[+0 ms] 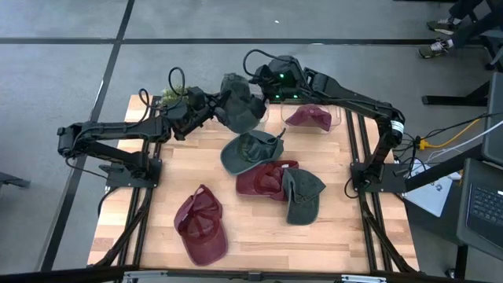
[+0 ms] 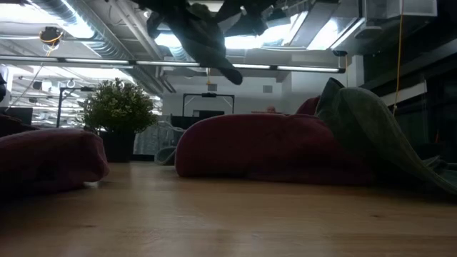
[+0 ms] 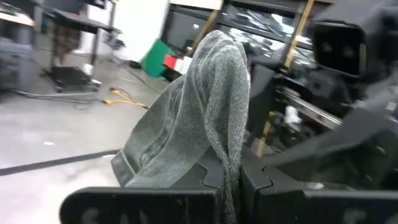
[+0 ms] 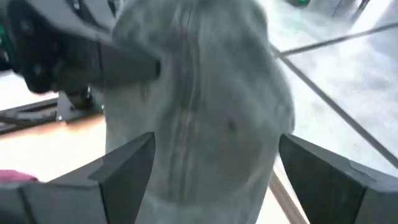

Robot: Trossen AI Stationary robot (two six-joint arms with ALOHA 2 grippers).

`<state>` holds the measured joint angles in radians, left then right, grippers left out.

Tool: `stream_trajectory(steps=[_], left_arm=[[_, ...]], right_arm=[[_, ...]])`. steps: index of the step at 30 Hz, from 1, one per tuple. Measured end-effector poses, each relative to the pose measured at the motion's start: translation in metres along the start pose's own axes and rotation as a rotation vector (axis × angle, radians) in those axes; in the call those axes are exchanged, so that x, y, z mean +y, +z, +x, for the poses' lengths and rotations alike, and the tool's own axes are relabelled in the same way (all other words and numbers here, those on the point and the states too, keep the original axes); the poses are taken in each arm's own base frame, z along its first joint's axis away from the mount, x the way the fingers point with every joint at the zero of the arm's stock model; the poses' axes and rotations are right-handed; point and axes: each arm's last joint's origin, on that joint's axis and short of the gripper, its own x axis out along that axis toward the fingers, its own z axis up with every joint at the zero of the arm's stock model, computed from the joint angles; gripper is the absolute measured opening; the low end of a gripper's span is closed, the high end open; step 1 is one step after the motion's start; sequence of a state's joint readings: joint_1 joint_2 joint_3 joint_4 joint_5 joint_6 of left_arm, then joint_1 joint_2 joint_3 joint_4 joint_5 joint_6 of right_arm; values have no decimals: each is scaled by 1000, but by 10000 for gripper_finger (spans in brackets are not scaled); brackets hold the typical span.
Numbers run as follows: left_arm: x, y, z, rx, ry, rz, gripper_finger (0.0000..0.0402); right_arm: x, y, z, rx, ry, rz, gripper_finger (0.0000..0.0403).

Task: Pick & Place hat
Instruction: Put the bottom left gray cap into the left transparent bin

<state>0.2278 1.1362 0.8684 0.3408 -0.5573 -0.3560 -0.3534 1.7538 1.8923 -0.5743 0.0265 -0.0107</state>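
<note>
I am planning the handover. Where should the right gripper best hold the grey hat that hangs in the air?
Probably the rounded crown of the grey hat, approached head-on with the right gripper open astride it. The left gripper already pinches the opposite edge, so the crown bulges free between the right fingers.

held hat [image 1: 240, 110]: grey-green | table [image 1: 251, 236]: light wood | table hats: maroon, dark green

Green cap [image 4: 205, 106] blurred, right gripper [image 4: 211, 168] fingertips in view.
</note>
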Motion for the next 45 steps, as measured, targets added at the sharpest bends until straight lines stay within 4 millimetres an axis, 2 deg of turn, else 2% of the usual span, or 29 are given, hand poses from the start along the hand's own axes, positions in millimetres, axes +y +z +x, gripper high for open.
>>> stream_trajectory(steps=[10, 14, 26, 28, 30, 38, 40, 45], left_arm=[[1, 10, 3, -61, -81, -72, 3], [1, 14, 5, -69, -186, -50, 3], [-5, 18, 3, -87, -380, 88, 3], [-5, 18, 3, -88, -382, 99, 5], [-5, 18, 3, -90, -383, 121, 10], [-5, 15, 3, -73, -377, 178, 43], [-4, 14, 3, -49, -375, 187, 56], [-2, 17, -5, -18, -394, 289, 102]], right_arm=[[0, 3, 3, -37, 0, 4, 337], [0, 6, 3, -74, 14, 6, 337], [6, 14, 2, -161, 206, -11, 328], [6, 15, 2, -163, 223, -14, 304], [7, 14, 2, -157, 235, -14, 264], [7, 10, 3, -113, 242, -18, 31], [7, 8, 2, -94, 238, -36, 16], [6, -1, -1, -3, 267, -53, 15]])
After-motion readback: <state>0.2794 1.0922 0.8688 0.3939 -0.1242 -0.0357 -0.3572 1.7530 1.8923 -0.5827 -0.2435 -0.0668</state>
